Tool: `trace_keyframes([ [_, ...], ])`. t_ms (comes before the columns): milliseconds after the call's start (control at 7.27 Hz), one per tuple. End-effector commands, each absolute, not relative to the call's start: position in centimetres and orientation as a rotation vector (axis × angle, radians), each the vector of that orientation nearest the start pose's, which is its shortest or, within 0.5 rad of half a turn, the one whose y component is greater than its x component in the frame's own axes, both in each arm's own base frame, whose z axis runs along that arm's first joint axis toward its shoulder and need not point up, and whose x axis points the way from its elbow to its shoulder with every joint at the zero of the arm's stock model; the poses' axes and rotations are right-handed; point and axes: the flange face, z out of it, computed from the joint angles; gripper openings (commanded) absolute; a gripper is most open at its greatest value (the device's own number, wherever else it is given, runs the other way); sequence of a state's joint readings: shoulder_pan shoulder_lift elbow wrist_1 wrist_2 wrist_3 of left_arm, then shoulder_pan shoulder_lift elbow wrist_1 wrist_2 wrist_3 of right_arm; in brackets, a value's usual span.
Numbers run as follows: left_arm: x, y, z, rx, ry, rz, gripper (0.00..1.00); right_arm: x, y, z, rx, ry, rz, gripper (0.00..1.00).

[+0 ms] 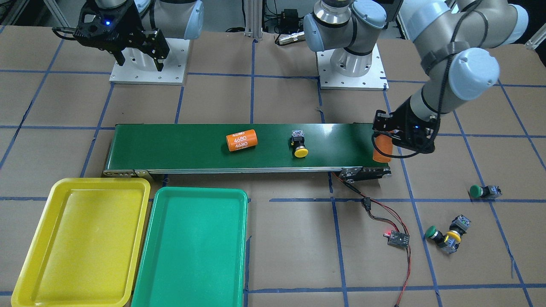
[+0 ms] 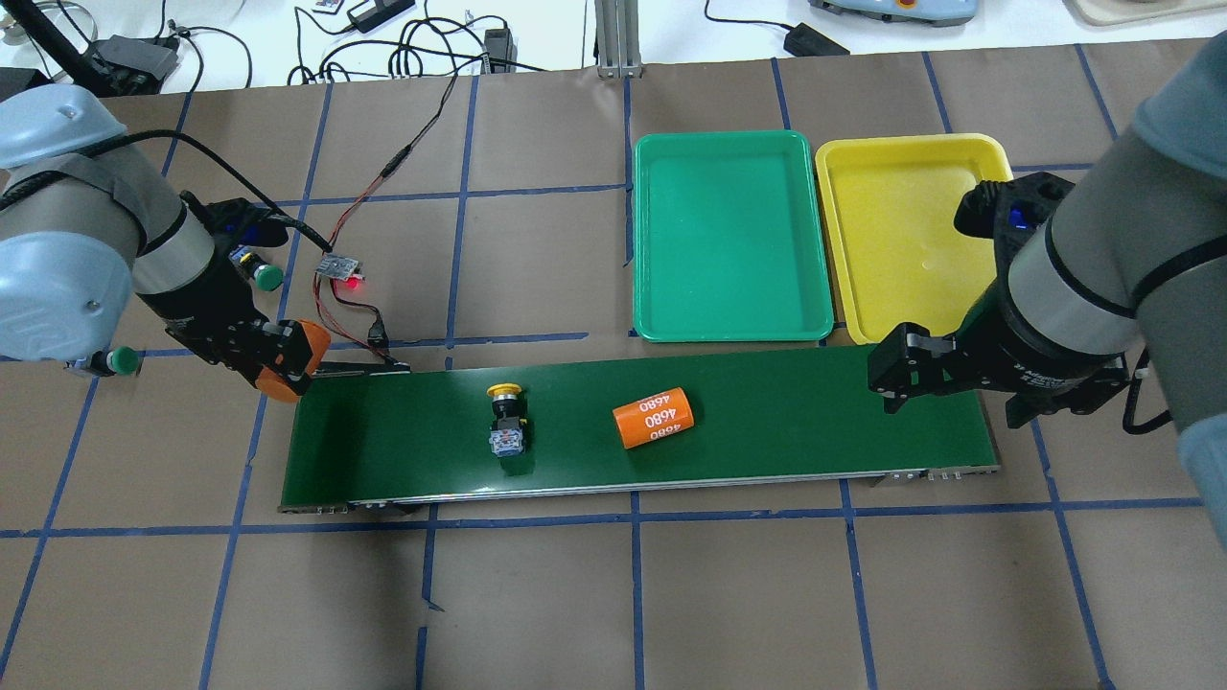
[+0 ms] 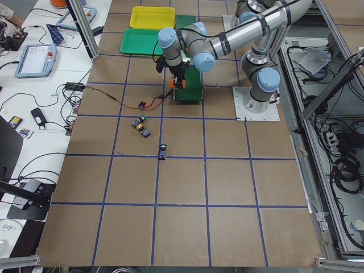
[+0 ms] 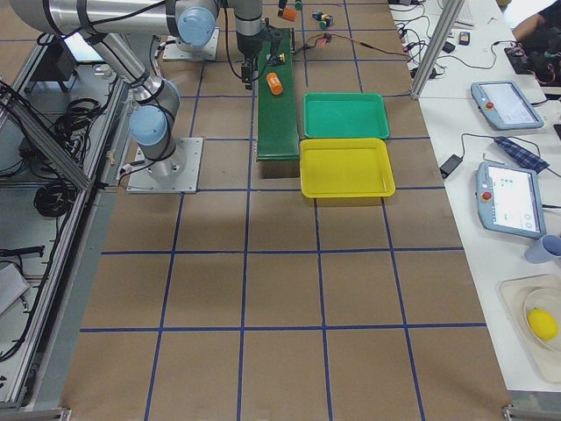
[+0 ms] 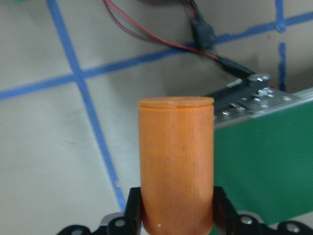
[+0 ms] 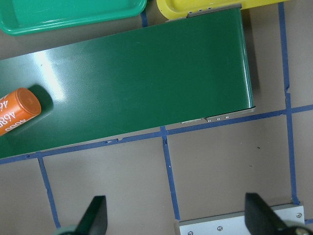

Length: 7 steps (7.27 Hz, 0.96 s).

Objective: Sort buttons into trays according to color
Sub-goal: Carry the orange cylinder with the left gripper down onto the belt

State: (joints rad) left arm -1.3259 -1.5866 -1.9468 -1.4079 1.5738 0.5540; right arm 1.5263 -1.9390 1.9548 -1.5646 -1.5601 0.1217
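Note:
A yellow-capped button (image 1: 300,145) (image 2: 505,417) lies on the dark-green conveyor belt (image 1: 187,149). Off the belt's end on the brown table, a green button (image 1: 434,233) (image 2: 266,276) touches a yellow one (image 1: 454,234), and another green button (image 1: 484,191) (image 2: 110,361) lies apart. The yellow tray (image 1: 85,238) (image 2: 901,230) and green tray (image 1: 192,251) (image 2: 729,240) hold nothing. My left gripper (image 1: 382,143) (image 2: 283,369) (image 5: 176,210) is shut on an orange cylinder (image 5: 176,161) at the belt's end. My right gripper (image 2: 949,388) (image 6: 176,218) hangs open over the other end.
A second orange cylinder (image 1: 241,140) (image 2: 654,417) (image 6: 17,110) marked 4680 lies on the belt beside the yellow button. Red and black wires run to a small circuit board (image 1: 398,238) (image 2: 337,266) near the loose buttons. Blue tape lines grid the table.

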Motion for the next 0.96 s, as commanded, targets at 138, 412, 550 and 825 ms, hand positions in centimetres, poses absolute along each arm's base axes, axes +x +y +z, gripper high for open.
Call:
trace_keyframes([
  [138,-6.4,-41.6,29.4,1.279,2.979,0.310,0.00,11.9,-34.2,45.1,0.264,3.122,0.034,1.00],
  [412,-6.7,-40.4,25.8,1.636,2.785,0.185,0.00,11.9,-34.2,45.1,0.262,3.121,0.034,1.00],
  [550,-6.6,-41.0,25.6,1.652,2.763,0.140,0.00,11.9,-34.2,45.0,0.260,3.124,0.039,1.00],
  [825,-6.9,-40.9,25.9,1.625,2.794,0.099,1.00,11.9,-34.2,45.1,0.267,3.122,0.034,1.00],
])
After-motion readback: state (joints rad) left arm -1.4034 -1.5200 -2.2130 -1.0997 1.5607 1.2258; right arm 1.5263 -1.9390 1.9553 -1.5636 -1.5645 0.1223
